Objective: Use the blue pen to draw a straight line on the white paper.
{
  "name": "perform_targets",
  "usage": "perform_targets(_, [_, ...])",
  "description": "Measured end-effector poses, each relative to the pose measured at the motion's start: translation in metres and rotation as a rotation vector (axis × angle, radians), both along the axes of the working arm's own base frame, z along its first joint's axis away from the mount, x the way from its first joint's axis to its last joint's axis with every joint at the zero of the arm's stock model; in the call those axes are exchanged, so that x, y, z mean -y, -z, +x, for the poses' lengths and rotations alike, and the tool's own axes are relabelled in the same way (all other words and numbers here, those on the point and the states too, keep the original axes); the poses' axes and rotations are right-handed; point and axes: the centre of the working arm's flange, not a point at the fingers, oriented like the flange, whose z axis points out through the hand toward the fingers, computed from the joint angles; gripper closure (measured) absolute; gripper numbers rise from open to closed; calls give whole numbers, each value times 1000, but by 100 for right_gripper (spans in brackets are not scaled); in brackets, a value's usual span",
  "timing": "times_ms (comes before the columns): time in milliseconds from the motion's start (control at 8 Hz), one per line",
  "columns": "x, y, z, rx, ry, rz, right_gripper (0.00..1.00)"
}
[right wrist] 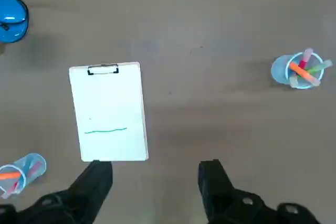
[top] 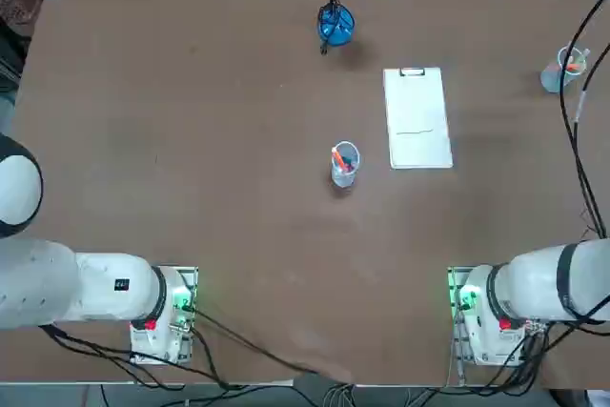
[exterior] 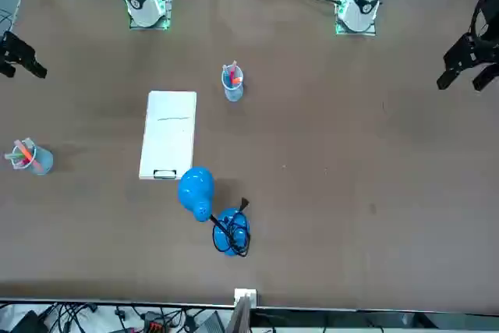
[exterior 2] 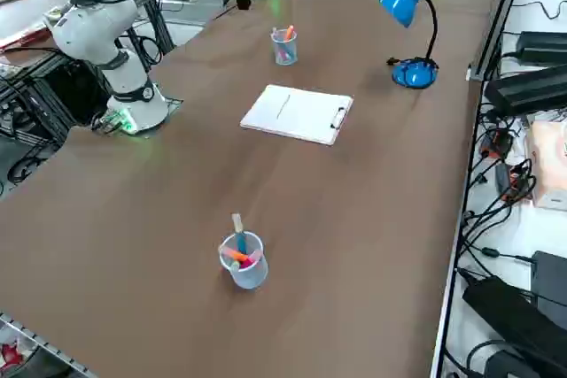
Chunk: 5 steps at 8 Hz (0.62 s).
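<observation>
A matte brown worktop [top: 191, 140] with a smooth, faintly scuffed surface carries everything here. Going left to right in the overhead view, a blue desk lamp [top: 335, 24] stands at the far edge, its round glossy base coiled with a black cord and its cone-shaped shade reaching past the worktop's rim. Nearer the middle sits a clear plastic cup [top: 344, 163], cylindrical, holding orange-red and pale pens. Just beside it, apart from it, lies the white paper [top: 417, 119], a flat upright rectangle on a clipboard with a small metal clip [top: 412, 71] at its far short edge; a thin, nearly straight greenish-blue line [right wrist: 105, 129] crosses the sheet towards the end away from the clip, and no readable writing or brand shows on it. Near the right edge stands a second clear cup [top: 564, 69] with orange, pink and pale green sticks. The blue pen cannot be picked out for certain; a light-blue stick rises from this cup in the side view. The right gripper [right wrist: 156, 174] hangs high above the worktop, over the near end of the sheet, its two dark, blocky fingers [right wrist: 100, 174] spread wide and released, holding nothing.
</observation>
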Motion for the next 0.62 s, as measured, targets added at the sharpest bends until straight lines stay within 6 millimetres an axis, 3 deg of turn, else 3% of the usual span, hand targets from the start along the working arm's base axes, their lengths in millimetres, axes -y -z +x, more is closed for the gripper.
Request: perform_targets(625, [2, 3, 1, -12, 34, -24, 0])
